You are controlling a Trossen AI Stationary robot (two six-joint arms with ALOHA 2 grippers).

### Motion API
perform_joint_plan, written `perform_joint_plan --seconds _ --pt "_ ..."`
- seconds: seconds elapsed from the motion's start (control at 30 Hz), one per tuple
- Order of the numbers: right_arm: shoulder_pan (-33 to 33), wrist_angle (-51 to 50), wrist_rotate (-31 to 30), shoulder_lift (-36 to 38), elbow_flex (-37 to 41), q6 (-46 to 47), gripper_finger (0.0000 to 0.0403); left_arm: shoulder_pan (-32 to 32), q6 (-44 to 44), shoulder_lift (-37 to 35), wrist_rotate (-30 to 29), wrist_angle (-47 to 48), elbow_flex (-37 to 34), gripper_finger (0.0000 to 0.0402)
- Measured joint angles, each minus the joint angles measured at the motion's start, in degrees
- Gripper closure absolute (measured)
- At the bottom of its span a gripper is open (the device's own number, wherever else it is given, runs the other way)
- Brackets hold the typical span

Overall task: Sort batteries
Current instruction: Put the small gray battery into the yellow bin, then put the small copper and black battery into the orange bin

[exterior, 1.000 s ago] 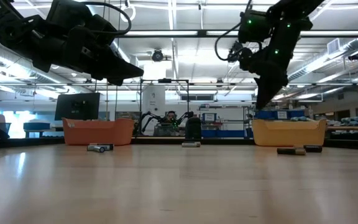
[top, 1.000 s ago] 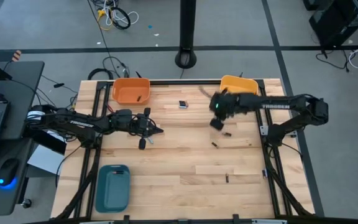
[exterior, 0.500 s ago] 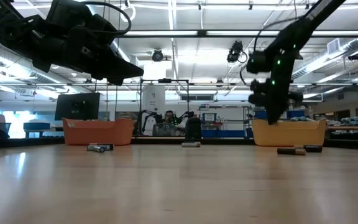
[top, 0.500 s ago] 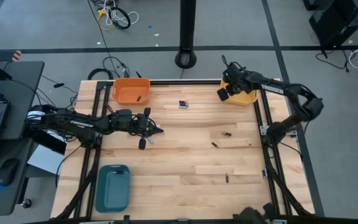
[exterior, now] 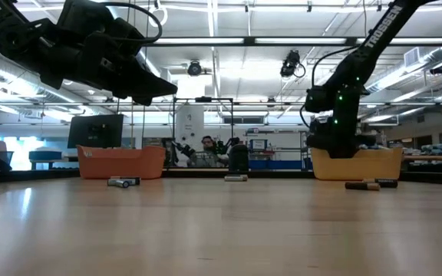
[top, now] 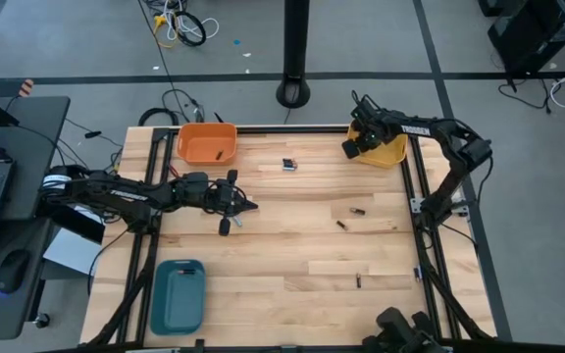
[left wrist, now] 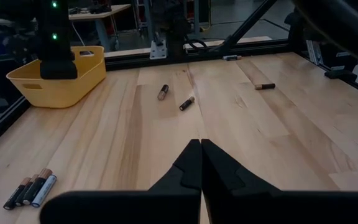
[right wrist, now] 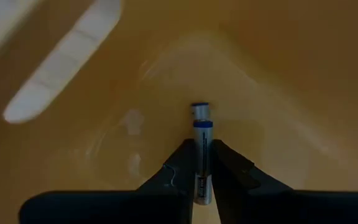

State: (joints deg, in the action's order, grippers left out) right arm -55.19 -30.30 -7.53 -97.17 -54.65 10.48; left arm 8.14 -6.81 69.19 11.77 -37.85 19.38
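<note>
My right gripper [top: 353, 147] [right wrist: 202, 177] points down into the yellow tray [top: 385, 152] [right wrist: 278, 74] at the far right, shut on a silvery battery with blue bands [right wrist: 202, 146]. My left gripper [top: 251, 206] [left wrist: 201, 149] hangs shut above the table's left half and holds nothing. Loose batteries lie on the wood: two dark ones [top: 358, 211] [top: 340, 226], one nearer the front [top: 357, 280], and a row of several [left wrist: 31, 190] beside the left gripper. My right gripper pinches the battery's sides [right wrist: 202, 163] between its two fingers. The fingers come steeply from above and lie along the battery, whose far end [right wrist: 199, 109] sticks out past the fingertips [right wrist: 180, 163] toward the tray's floor. I cannot tell whether that end touches the floor.
An orange tray [top: 207, 142] stands at the far left with a dark item in it, and a teal tray [top: 178, 294] at the near left. The black frame rails [top: 412, 196] run along the table's edges. Bare wood lies between the two arms.
My right gripper has swung from above the table's right half toward the far edge, rolled about its own axis, and sunk into the yellow tray with the battery still between its fingers.
</note>
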Motion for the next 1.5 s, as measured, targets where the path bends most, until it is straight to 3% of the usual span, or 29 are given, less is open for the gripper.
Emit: perform_joint_plan --seconds 0.4,0.57,0.7,0.97,1.07,1.23,1.5 --pt "1.7 -3.7 -0.3 8.9 0.0 -3.5 0.026 0.0 0.0 0.0 0.0 0.0 0.0 0.0396" --pt "4.7 -8.4 -0.3 14.9 0.0 -5.5 0.0243 0.0 0.0 0.0 0.0 0.0 0.0 0.0396" --pt "10.0 -12.6 -0.3 19.6 0.0 -6.0 0.0269 0.0 0.0 0.0 -0.1 0.0 0.0 0.0396" --pt "24.6 -9.6 -0.3 25.8 0.1 -4.9 0.0388 0.0 1.5 0.0 -1.8 0.0 0.0 0.0396" --pt "29.1 -2.9 0.9 25.5 1.5 -4.8 0.0388 0.0 1.5 0.0 -1.8 0.0 0.0 0.0396" --pt "33.1 9.9 8.1 21.5 4.7 -4.7 0.0358 0.0 1.9 0.0 -1.9 0.0 0.0 0.0396" --pt "31.7 23.6 9.9 7.8 1.8 -6.2 0.0356 0.0 1.8 0.0 -2.3 0.0 0.0 0.0396"
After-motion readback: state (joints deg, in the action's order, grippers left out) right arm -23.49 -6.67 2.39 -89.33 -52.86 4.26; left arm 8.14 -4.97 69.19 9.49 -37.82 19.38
